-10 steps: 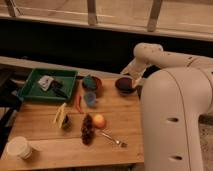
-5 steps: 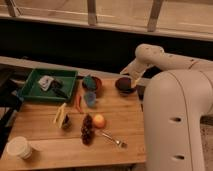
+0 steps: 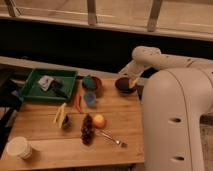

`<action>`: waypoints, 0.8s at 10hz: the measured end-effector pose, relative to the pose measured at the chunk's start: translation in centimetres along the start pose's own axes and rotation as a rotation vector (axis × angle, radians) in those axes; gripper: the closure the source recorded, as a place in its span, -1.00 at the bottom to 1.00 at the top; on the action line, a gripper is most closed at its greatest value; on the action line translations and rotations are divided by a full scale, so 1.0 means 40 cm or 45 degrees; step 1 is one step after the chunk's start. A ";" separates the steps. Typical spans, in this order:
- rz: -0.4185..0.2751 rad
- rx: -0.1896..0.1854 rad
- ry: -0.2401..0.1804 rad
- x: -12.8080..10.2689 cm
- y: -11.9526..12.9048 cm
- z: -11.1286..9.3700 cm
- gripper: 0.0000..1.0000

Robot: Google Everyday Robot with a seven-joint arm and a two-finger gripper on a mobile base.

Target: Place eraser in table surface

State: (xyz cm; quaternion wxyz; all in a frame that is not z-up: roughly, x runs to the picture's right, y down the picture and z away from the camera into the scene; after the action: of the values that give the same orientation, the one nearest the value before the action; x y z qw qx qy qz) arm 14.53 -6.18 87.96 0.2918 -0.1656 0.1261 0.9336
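Observation:
My gripper hangs at the back right of the table surface, its fingers hanging above the round dark maroon bowl. The jaws stand open, and I see nothing held between them. I cannot pick out the eraser: the inside of the bowl under the fingers is dark and partly covered by the gripper. The white arm and the robot's body fill the right side of the view.
A green tray with small items sits at the back left. A teal block lies in a brown bowl, with a blue cup in front. A banana, an orange, dark grapes, a fork and a white cup lie nearer.

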 end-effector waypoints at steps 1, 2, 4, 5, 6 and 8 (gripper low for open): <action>-0.008 -0.002 -0.002 0.000 0.006 0.009 -0.39; -0.020 0.000 -0.003 0.001 0.012 0.025 -0.39; -0.027 0.014 0.003 0.002 0.016 0.068 -0.39; -0.027 0.022 0.005 -0.001 0.015 0.088 -0.39; -0.022 0.040 0.011 -0.006 0.007 0.117 -0.39; -0.013 0.065 0.020 -0.016 -0.002 0.156 -0.39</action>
State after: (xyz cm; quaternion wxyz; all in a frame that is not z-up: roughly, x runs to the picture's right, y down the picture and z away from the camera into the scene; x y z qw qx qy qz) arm 13.61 -4.36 93.90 0.2997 -0.1662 0.1514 0.9272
